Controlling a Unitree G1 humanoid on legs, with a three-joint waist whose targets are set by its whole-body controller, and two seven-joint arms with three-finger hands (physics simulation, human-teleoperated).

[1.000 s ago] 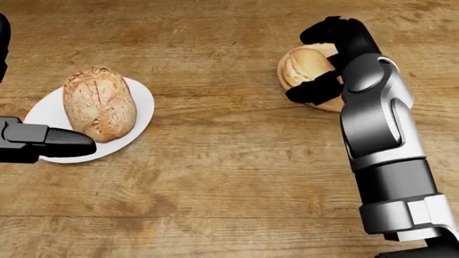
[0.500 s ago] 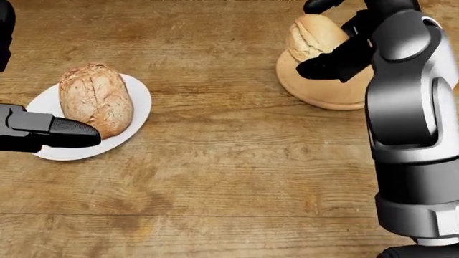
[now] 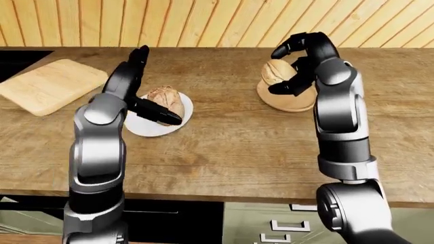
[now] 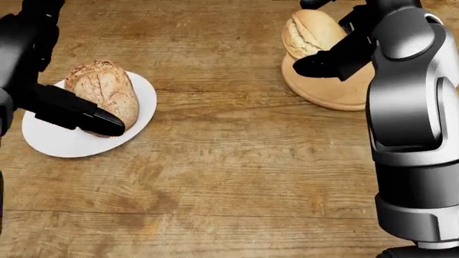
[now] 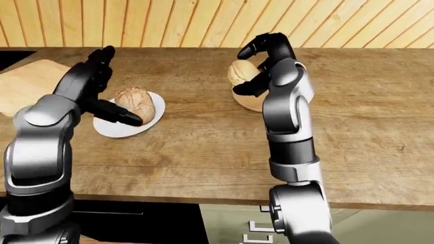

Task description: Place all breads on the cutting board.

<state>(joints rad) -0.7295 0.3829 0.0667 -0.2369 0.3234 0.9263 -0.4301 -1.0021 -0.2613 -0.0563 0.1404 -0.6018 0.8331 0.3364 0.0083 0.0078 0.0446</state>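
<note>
Wooden table (image 3: 230, 137): right fingers (image 3: 288, 87) grip pale roll (image 3: 277, 72); left fingers (image 3: 159, 113) open beside brown loaf (image 4: 104, 91). Next: carry roll to far-left cutting board (image 3: 47, 84).

I cannot confirm contact between the right hand (image 3: 293, 65) and the pale roll (image 3: 277, 71); its palm side is hidden. The cutting board (image 5: 24, 81) is partly blocked by my left arm (image 5: 47, 132).

Simulated kitchen: long wooden table (image 3: 230, 152), vertical wood-plank wall (image 3: 203, 23), cutting board (image 3: 51, 84), bread loaf on white plate (image 3: 152, 127), cabinet fronts (image 3: 271, 223) below.
</note>
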